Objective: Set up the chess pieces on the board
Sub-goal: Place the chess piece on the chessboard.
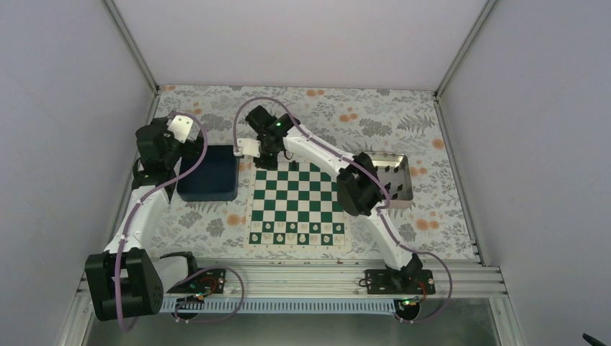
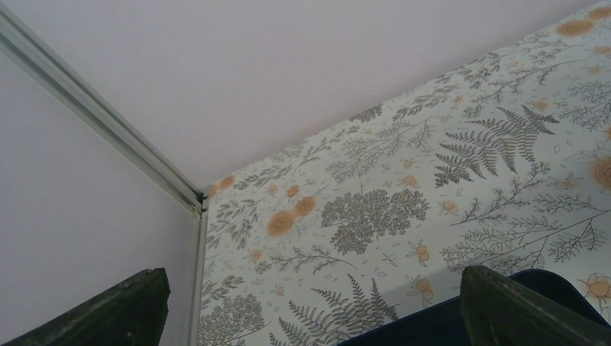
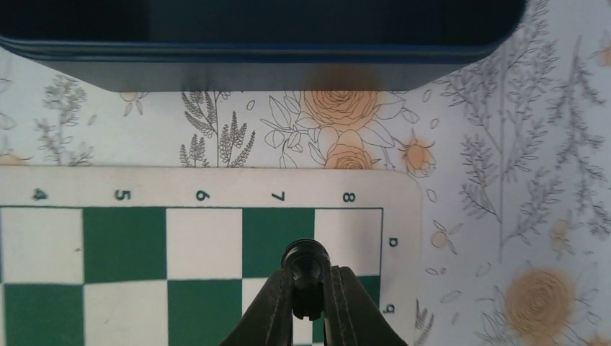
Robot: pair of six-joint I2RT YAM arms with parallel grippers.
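Gripping black piece [image 3: 305, 256] lengthwise, base toward bin [image 3: 252, 72]: right claw [image 3: 306, 280]; left claw [image 2: 315, 280] open.

Board [image 3: 122, 245] grn/wht checks; bin [image 3: 252, 54] dk blue.

The floral table [image 1: 317, 108] bears the board [image 1: 297, 209] at centre. A bin [image 1: 209, 176] lies just left of it. A tray [image 1: 408, 180] lies to its right, seemingly apart from it.

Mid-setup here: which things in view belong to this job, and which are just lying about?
Job: board; black piece in right gripper; black pieces in silver tray.
Lying about: dark blue bin; white pieces on near rows; floral cloth.
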